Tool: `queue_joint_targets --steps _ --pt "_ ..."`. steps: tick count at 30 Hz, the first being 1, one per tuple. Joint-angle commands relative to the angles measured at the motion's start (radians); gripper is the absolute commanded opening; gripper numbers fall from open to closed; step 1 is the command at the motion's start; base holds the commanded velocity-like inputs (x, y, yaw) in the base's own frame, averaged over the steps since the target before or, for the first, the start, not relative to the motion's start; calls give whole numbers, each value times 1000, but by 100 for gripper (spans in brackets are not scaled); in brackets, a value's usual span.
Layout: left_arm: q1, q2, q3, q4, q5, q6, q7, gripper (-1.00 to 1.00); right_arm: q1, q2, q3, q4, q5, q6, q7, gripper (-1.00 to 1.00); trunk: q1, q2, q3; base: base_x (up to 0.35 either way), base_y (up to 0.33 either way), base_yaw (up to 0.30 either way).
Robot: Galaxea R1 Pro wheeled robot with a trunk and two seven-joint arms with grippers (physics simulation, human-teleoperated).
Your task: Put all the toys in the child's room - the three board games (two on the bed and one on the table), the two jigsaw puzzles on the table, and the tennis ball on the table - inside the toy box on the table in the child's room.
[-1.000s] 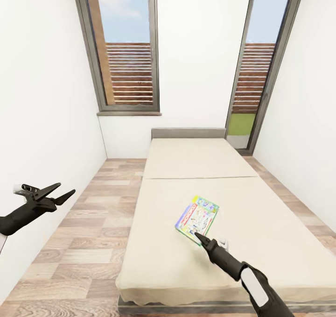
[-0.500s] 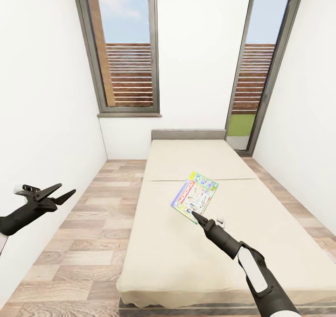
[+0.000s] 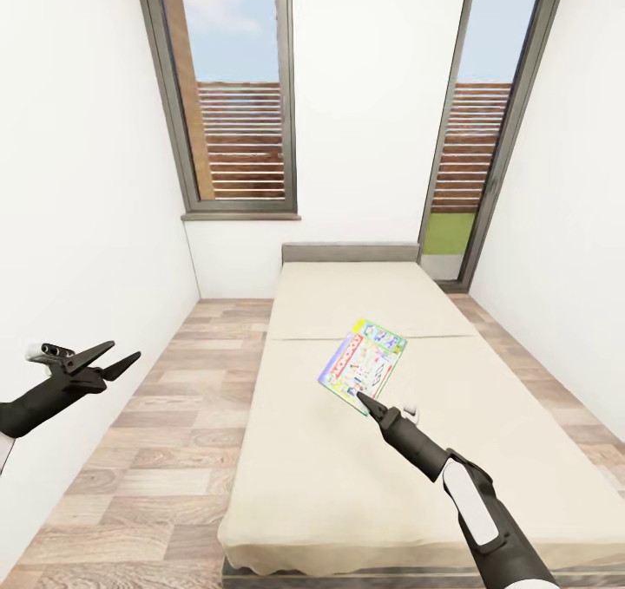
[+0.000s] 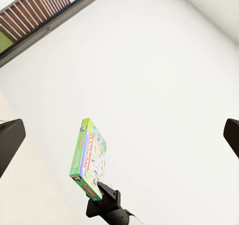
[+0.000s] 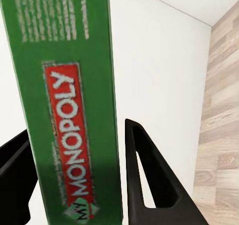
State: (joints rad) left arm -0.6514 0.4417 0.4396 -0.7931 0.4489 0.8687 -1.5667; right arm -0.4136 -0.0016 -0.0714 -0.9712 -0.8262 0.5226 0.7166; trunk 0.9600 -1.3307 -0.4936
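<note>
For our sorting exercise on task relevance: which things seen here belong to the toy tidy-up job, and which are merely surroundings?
Belongs to the job:
- thin green-edged Monopoly board game box, gripped at its edge by the right gripper
- large cream-beige bed
- left gripper, jaws open, empty

Just surroundings:
- tall grey-framed windows
- wood-plank floor
- white walls

A pale green board game [image 4: 89,158] stands edge-on against a white wall [image 4: 159,75], its lower end clamped by a black gripper [image 4: 103,194]. 2 dark fingertips [image 4: 10,140] frame the scene, and a slatted window [image 4: 35,16] sits beyond.
</note>
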Motion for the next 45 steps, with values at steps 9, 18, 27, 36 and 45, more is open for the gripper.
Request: queue_joint_targets --steps 9,18,27,36,45 --pt "-1 0 -1 0 -1 12 -4 100 -1 1 3 -10 2 16 -14 -100 -35 63 27 0 0 0" --pt "-1 0 -2 0 -2 12 -4 100 -1 -1 59 -170 -1 134 -126 -100 -69 126 55 0 0 0" --pt "-1 0 -2 0 -2 12 -4 100 6 -1 60 -184 -5 134 -128 -100 -104 189 84 0 0 0" --pt "-1 0 -3 -1 -1 12 -4 100 7 0 59 -178 -6 133 -126 -100 -138 252 112 0 0 0" --pt "-1 0 -4 -1 -2 11 -4 100 6 0 59 -175 -7 132 -126 -100 -173 315 151 0 0 -53"
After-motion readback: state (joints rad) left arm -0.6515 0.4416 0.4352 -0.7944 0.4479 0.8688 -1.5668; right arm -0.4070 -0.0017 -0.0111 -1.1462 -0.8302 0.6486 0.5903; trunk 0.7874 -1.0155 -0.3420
